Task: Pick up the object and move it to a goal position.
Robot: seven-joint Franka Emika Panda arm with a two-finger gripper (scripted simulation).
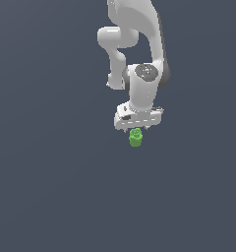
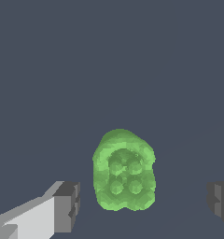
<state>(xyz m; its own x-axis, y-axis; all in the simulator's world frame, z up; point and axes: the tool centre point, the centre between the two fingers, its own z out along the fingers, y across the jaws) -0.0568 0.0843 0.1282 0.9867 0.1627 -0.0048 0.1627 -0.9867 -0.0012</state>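
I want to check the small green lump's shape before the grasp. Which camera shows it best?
The wrist view: the small bright green stubby lump fills the frame, showing four round dimples, between the open hand's fingers. The exterior view shows only a tiny green blob under the hand.

No readable text, label or number appears anywhere.

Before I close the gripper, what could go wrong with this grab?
The fingers stand wide of the green object, touching nothing, so one may reach it first and shove it sideways. Its sides look rounded and lumpy, so it could twist or squirt out. The exterior view hides the fingertips' height.
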